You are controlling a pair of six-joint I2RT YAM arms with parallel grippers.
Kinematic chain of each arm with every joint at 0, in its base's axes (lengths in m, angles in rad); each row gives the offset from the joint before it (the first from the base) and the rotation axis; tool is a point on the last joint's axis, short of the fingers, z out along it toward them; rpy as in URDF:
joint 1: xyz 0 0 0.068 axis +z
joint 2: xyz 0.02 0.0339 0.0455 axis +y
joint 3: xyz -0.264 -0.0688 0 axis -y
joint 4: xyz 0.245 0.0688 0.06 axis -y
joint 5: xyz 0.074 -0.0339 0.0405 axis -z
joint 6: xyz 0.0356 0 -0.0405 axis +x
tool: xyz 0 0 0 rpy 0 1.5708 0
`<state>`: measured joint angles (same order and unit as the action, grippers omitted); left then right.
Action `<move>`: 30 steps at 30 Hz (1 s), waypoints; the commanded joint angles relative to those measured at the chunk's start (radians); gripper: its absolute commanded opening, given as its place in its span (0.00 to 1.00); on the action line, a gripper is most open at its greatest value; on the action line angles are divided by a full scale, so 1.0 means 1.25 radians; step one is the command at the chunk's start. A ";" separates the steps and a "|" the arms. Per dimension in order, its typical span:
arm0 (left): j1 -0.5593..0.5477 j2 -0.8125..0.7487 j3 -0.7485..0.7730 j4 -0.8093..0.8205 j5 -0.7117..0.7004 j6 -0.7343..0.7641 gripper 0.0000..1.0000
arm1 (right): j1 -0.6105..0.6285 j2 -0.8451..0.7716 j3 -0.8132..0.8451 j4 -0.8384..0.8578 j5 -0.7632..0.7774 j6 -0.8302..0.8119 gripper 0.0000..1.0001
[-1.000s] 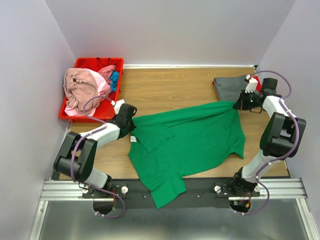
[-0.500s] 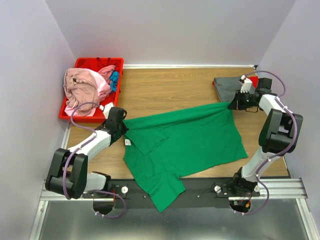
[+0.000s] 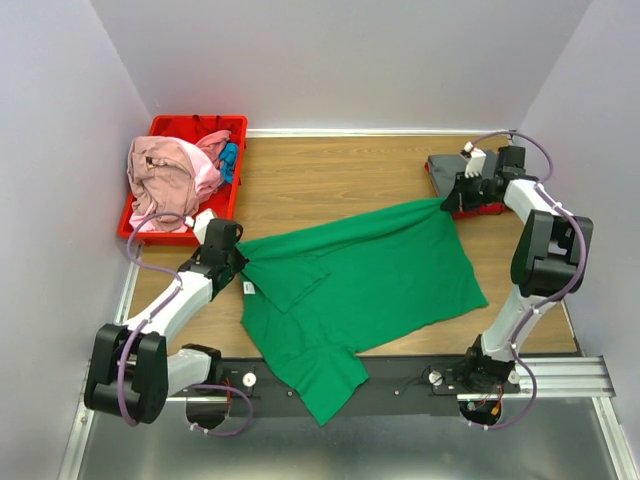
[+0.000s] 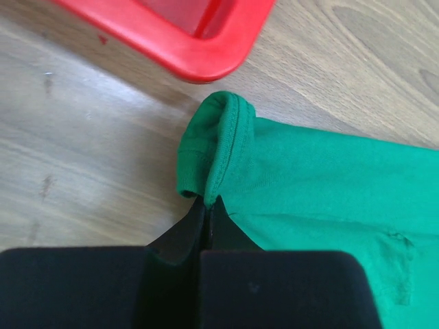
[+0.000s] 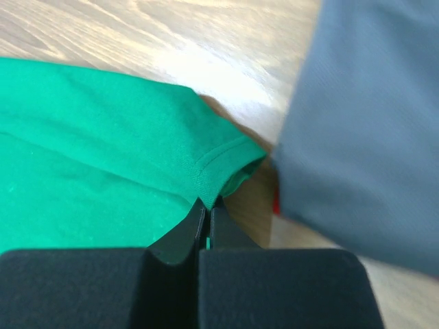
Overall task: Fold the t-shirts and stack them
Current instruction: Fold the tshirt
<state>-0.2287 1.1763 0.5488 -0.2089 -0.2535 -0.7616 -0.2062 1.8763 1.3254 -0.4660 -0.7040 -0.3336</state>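
The large bright green t-shirt lies spread across the wooden table, its lower part hanging over the front rail. My left gripper is shut on its shoulder, near the red bin's corner. My right gripper is shut on its far right hem corner, next to the folded dark grey t-shirt, which also shows in the right wrist view. A pink t-shirt is heaped in the bin, with a bit of blue cloth beside it.
The red plastic bin stands at the far left corner of the table; its rim shows in the left wrist view. A small red object peeks from under the grey shirt. Walls close in on the left, back and right.
Both grippers have pulled the green shirt leftwards. The left gripper moved left toward the bin; the right gripper moved up to the grey shirt's edge.
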 commanded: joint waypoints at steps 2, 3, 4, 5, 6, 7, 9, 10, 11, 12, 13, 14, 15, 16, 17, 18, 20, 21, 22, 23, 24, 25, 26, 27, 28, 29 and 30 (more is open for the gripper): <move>0.026 -0.046 -0.018 -0.026 -0.016 -0.034 0.00 | 0.051 0.043 0.058 -0.002 0.019 0.004 0.03; 0.027 -0.051 -0.018 -0.028 -0.016 -0.036 0.00 | 0.057 0.049 0.073 0.000 0.031 0.008 0.03; 0.030 -0.054 -0.018 -0.029 -0.017 -0.039 0.00 | 0.068 0.060 0.081 0.000 0.035 0.013 0.03; 0.032 -0.054 -0.018 -0.032 -0.017 -0.041 0.00 | 0.072 0.064 0.091 0.000 0.040 0.013 0.03; 0.033 -0.060 -0.018 -0.034 -0.014 -0.042 0.00 | 0.075 0.070 0.105 0.000 0.056 0.018 0.04; 0.036 -0.065 -0.018 -0.037 -0.007 -0.045 0.00 | 0.081 0.081 0.113 0.000 0.069 0.020 0.05; 0.038 -0.086 -0.019 -0.042 0.003 -0.051 0.00 | 0.084 0.088 0.126 0.000 0.113 0.029 0.21; 0.038 -0.095 -0.022 -0.044 0.011 -0.058 0.02 | 0.085 0.089 0.137 0.000 0.126 0.031 0.28; 0.038 -0.108 -0.024 -0.043 0.028 -0.066 0.10 | 0.085 0.091 0.141 0.001 0.141 0.029 0.37; 0.038 -0.139 -0.027 -0.044 0.038 -0.072 0.18 | 0.085 0.086 0.143 0.000 0.175 0.026 0.46; 0.038 -0.157 -0.032 -0.044 0.046 -0.077 0.31 | 0.084 0.083 0.148 0.000 0.186 0.024 0.47; 0.038 -0.190 -0.033 -0.046 0.053 -0.089 0.37 | 0.084 0.075 0.152 0.001 0.208 0.021 0.48; 0.038 -0.207 -0.032 -0.056 0.054 -0.094 0.48 | 0.084 0.070 0.155 0.001 0.213 0.020 0.48; 0.038 -0.222 -0.023 -0.064 0.056 -0.095 0.52 | 0.085 0.064 0.157 0.000 0.215 0.018 0.48; 0.039 -0.236 -0.018 -0.072 0.054 -0.095 0.53 | 0.084 0.058 0.159 -0.002 0.211 0.017 0.48; 0.038 -0.262 -0.010 -0.077 0.059 -0.091 0.54 | 0.085 0.054 0.159 -0.002 0.193 0.017 0.48; 0.039 -0.293 0.008 -0.089 0.071 -0.082 0.58 | 0.085 0.048 0.163 -0.003 0.133 0.021 0.48; 0.038 -0.302 0.013 -0.089 0.080 -0.076 0.58 | 0.088 0.050 0.163 -0.005 0.114 0.021 0.47; 0.039 -0.309 0.016 -0.088 0.086 -0.073 0.58 | 0.097 0.056 0.163 -0.010 0.099 0.021 0.47; 0.038 -0.324 0.021 -0.086 0.101 -0.068 0.58 | 0.102 0.062 0.166 -0.010 0.088 0.021 0.46; 0.038 -0.330 0.024 -0.084 0.108 -0.063 0.58 | 0.107 0.070 0.167 -0.011 0.074 0.025 0.46; 0.038 -0.337 0.022 -0.070 0.118 -0.043 0.58 | 0.117 0.089 0.170 -0.013 0.067 0.030 0.45; 0.039 -0.347 0.021 -0.065 0.131 -0.033 0.58 | 0.120 0.099 0.175 -0.014 0.061 0.034 0.45; 0.039 -0.352 0.020 -0.058 0.139 -0.024 0.59 | 0.122 0.108 0.181 -0.014 0.047 0.042 0.44; 0.038 -0.356 0.011 -0.037 0.161 -0.004 0.60 | 0.127 0.126 0.185 -0.014 0.039 0.047 0.43; 0.039 -0.361 0.007 -0.024 0.171 0.001 0.60 | 0.128 0.126 0.189 -0.015 0.033 0.051 0.43; 0.038 -0.364 0.002 -0.004 0.181 0.004 0.60 | 0.131 0.138 0.191 -0.015 0.028 0.051 0.42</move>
<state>-0.1852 0.7444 0.5560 -0.2817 -0.1116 -0.8135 -0.0597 1.9942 1.5318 -0.4660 -0.5976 -0.2935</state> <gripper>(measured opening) 0.595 0.429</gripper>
